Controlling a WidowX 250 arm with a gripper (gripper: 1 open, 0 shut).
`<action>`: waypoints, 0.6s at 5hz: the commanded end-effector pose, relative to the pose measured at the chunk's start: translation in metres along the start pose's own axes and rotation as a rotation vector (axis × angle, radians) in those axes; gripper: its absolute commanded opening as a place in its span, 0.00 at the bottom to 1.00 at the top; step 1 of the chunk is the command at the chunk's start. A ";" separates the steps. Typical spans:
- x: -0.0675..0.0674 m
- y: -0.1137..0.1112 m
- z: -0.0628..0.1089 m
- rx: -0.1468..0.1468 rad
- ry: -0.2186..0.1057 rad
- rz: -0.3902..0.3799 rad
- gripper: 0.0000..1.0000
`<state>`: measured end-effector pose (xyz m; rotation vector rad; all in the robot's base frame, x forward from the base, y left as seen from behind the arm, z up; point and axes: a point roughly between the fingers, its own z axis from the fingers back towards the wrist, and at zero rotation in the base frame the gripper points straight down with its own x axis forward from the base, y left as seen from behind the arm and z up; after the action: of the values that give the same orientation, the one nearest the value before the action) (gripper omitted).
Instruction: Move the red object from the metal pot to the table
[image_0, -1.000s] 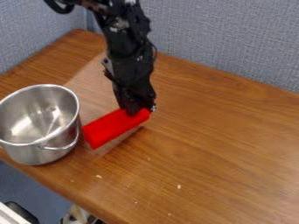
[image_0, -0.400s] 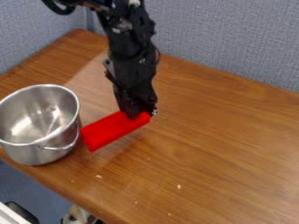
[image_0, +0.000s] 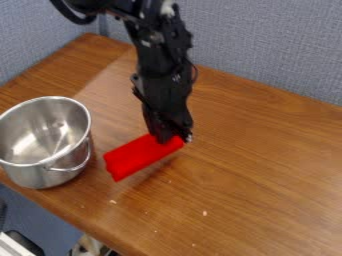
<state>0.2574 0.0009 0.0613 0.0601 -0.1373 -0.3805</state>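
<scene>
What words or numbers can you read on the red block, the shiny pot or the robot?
None: there is no readable text anywhere in this view.
The red object: plain red, no marks.
The metal pot: bare shiny steel, no label visible.
The gripper and its dark arm: no lettering can be made out; the picture is too small and soft to show any.
The table: only wood grain.

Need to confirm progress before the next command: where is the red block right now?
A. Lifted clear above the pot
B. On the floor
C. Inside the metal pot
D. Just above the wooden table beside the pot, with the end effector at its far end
D: the red block is held just above the table to the right of the empty metal pot, with the end effector closed on its far end.
</scene>
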 end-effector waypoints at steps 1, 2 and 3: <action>-0.001 0.013 0.002 0.013 -0.033 -0.013 0.00; -0.011 0.015 -0.009 -0.004 -0.032 -0.043 0.00; -0.017 0.007 -0.002 0.002 -0.019 -0.001 0.00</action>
<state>0.2413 0.0146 0.0484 0.0448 -0.1210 -0.3762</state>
